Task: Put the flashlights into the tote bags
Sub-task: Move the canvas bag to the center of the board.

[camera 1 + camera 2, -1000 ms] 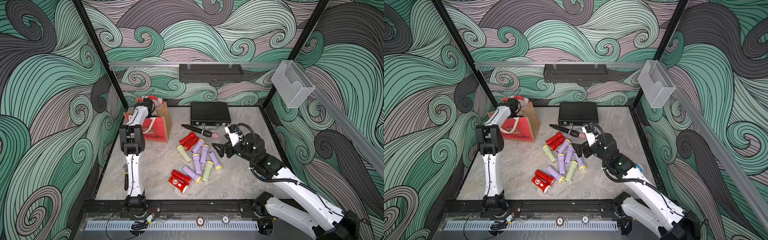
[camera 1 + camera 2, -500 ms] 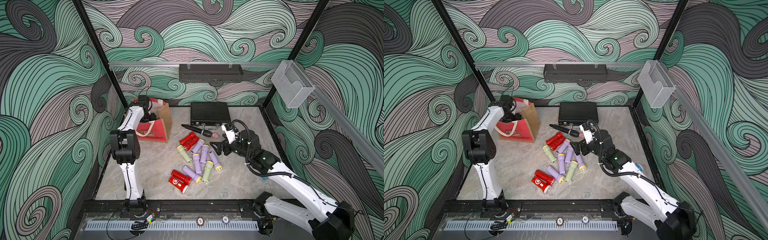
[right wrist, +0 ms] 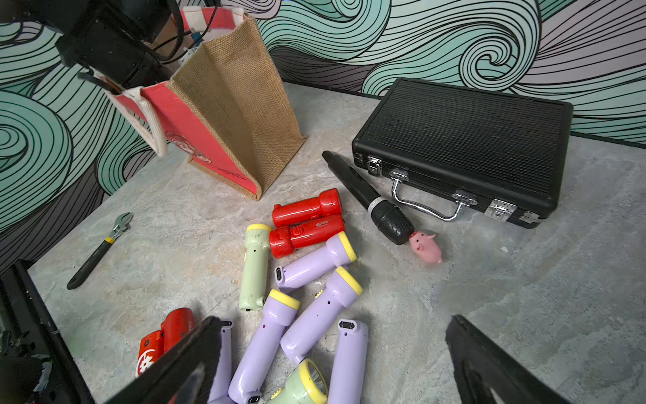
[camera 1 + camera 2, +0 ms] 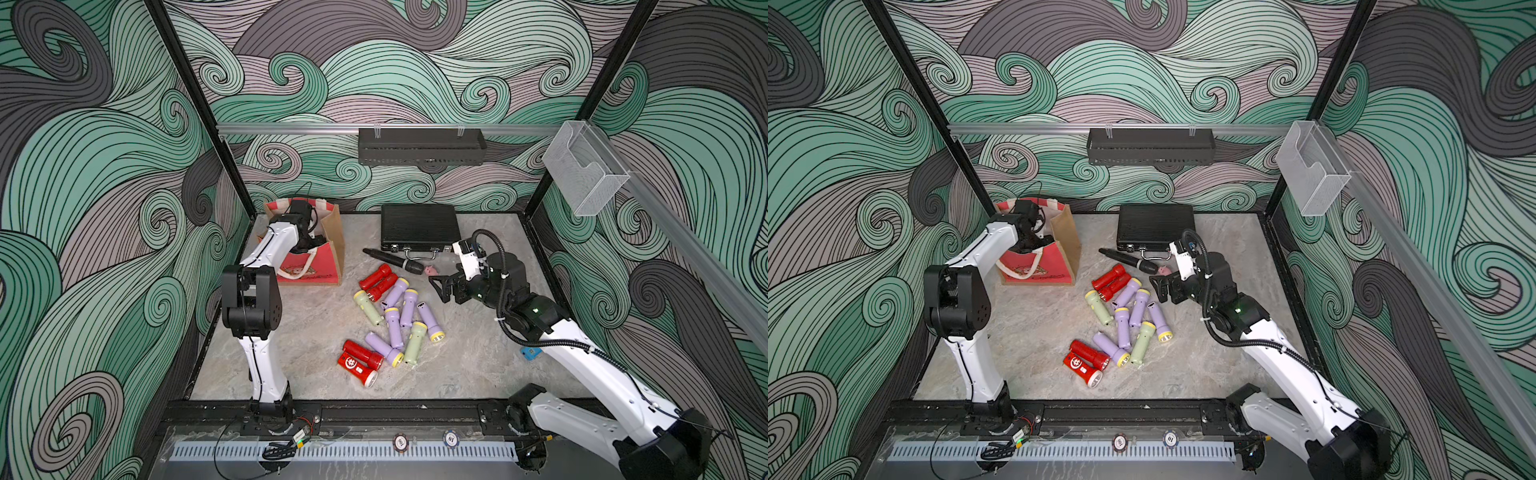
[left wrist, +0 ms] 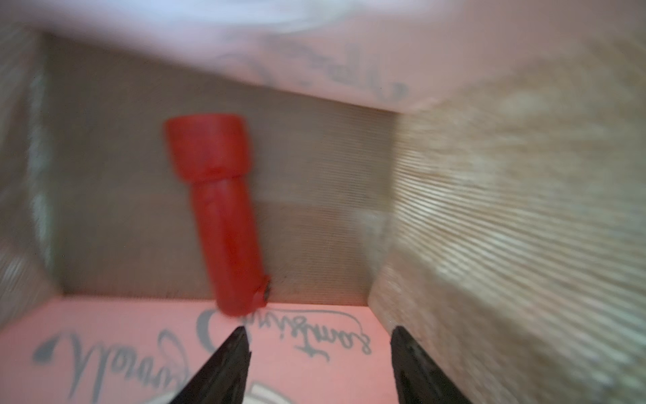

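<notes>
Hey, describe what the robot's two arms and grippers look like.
Both arms have white links joined by boxy black joints. The left arm carries a thin black cable; the right arm has a ribbed black hose and a small green light. The left gripper and right gripper have black, tapered fingers.

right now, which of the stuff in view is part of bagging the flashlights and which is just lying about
Part of the job:
- flashlights loose on the table
- red flashlight already lying in the bag
- tote bag

Just lying about:
- black case
- black microphone-like stick
- pink pig figure
- wrench
</notes>
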Controlling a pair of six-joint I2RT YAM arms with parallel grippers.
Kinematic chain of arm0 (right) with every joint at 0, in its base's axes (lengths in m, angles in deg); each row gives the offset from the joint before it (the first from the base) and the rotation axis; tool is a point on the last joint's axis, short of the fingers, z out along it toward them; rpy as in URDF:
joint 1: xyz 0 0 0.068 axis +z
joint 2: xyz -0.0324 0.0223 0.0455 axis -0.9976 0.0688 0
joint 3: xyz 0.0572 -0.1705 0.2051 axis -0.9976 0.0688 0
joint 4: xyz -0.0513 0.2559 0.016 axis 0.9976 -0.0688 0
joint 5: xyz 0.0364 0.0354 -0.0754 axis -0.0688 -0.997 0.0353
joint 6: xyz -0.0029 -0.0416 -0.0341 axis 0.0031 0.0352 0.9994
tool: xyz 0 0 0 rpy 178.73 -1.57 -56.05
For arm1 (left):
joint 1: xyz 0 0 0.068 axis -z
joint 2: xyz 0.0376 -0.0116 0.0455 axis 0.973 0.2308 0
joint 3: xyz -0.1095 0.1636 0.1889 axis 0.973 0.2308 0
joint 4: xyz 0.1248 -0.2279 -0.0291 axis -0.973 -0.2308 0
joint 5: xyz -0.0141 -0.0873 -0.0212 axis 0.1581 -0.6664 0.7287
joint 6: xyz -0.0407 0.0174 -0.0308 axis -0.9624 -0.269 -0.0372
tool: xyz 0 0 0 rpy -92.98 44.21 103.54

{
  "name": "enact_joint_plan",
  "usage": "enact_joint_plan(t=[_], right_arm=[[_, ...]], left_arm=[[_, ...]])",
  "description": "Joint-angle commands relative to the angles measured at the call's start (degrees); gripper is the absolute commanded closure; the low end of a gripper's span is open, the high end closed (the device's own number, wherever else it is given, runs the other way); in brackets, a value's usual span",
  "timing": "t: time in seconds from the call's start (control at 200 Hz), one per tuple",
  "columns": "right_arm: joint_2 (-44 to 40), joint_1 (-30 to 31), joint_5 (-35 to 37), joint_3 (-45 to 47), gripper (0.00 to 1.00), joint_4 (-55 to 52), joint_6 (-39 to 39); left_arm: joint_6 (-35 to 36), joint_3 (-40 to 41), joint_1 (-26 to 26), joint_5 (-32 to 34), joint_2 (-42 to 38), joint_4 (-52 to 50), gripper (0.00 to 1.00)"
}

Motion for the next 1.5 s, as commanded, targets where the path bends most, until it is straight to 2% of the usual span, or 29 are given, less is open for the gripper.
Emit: enact_joint_plan(t=[0.0, 0.38, 0.456, 0.506, 0.596, 0.681, 0.761, 0.841, 0.911, 1.016, 1.086, 1.262, 1.492], right_arm=[[2.11, -0.92, -0.73, -0.76, 0.00, -2.50, -1.90], [13.72, -2.08, -1.63, -1.56, 0.01, -10.34, -6.33], [15.25, -2.09, -2.49, -1.45, 0.01, -11.55, -7.30], [15.85, -1.99, -3.09, -0.91, 0.01, -11.89, -7.86], [15.89, -1.90, -3.98, 0.95, 0.01, -11.20, -9.04], [16.72, -1.57, -5.03, 2.39, 0.01, -11.38, -9.43], [18.24, -0.71, -5.56, 3.08, 0.01, -11.57, -9.67], [20.07, 0.06, -5.35, 3.42, 0.00, -11.04, -9.95], [22.15, 0.29, -4.69, 3.44, 0.01, -10.29, -10.06], [26.15, 0.36, -3.33, 2.81, 0.04, -8.40, -10.33], [29.21, 0.51, -3.26, 1.92, 0.06, -7.06, -10.81], [32.53, 2.05, -0.51, 1.24, 0.18, -3.76, -12.69], [34.48, 3.64, 5.67, -0.12, 0.26, -4.81, -11.94]], left_arm=[[-1.35, 0.17, 2.66, -1.74, -3.09, 0.91, 0.33], [-2.66, 1.87, 9.41, -1.74, -7.48, 0.99, 0.33], [-2.49, 3.16, 9.57, 1.89, -10.93, 0.86, 0.31], [-1.85, 3.74, 9.62, 4.80, -13.74, 0.57, 0.26], [-0.38, 3.81, 10.08, 7.19, -18.94, -0.98, 0.23], [1.64, 4.39, 12.86, 10.56, -23.94, -1.83, 0.19], [2.71, 6.34, 15.27, 10.48, -28.30, -1.31, 0.13], [1.76, 7.40, 16.03, 5.32, -30.05, -2.26, 0.12], [0.71, 10.15, 17.07, -3.53, -33.54, -0.40, 0.12], [-2.55, 16.39, 18.51, -15.50, -36.35, 5.76, 0.12], [-5.03, 21.44, 19.25, -20.75, -38.40, 11.91, 0.12], [-11.28, 30.36, 19.99, -27.28, -41.23, 26.27, 0.13], [-12.36, 31.90, 20.52, -29.09, -40.09, 29.72, 0.14]])
